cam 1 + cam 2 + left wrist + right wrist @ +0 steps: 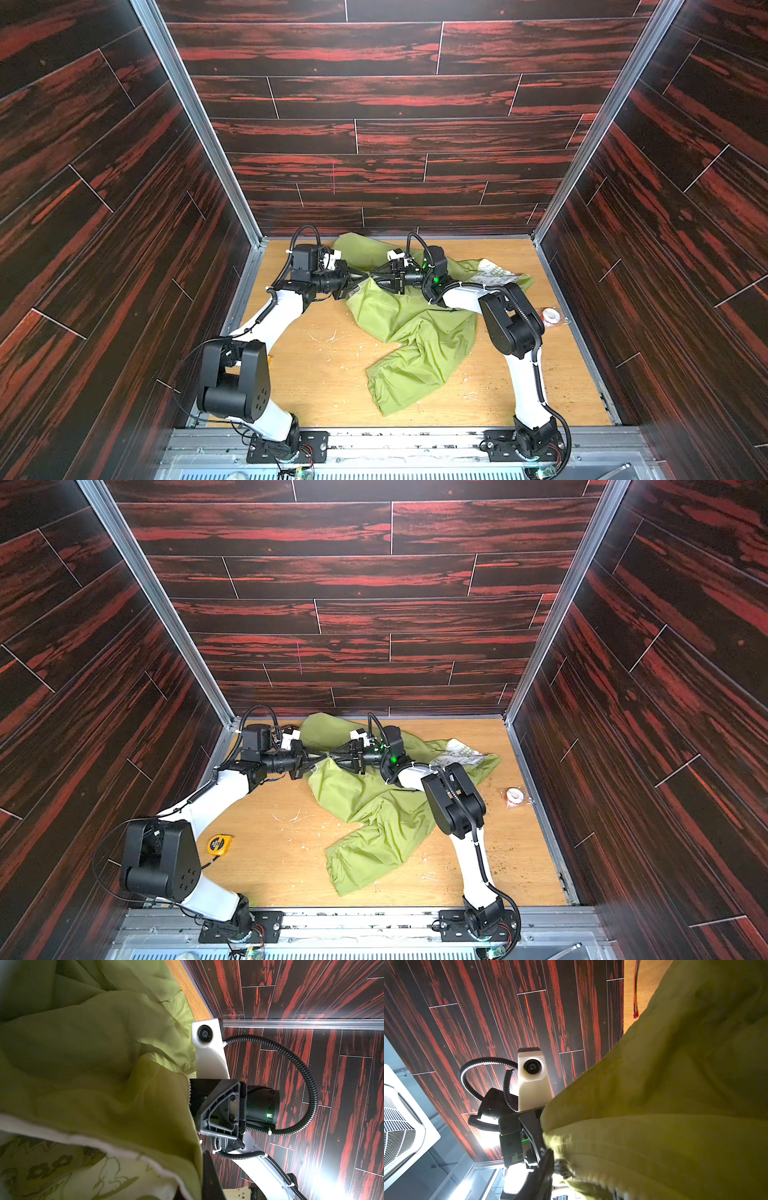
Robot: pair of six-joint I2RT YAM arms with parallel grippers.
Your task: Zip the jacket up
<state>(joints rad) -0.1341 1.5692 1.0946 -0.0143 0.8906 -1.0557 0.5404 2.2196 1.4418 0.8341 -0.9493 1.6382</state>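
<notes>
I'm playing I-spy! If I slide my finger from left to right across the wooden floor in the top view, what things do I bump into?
In a top view: yellow tape measure → green jacket → white roll of tape.

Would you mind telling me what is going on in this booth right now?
Two robot arms are working on an olive-green jacket crumpled on the wooden table. The left gripper and right gripper meet tip to tip above its far part, cloth bunched around both. The left is shut on fabric beside the zipper teeth; the front looks unzipped.
</notes>
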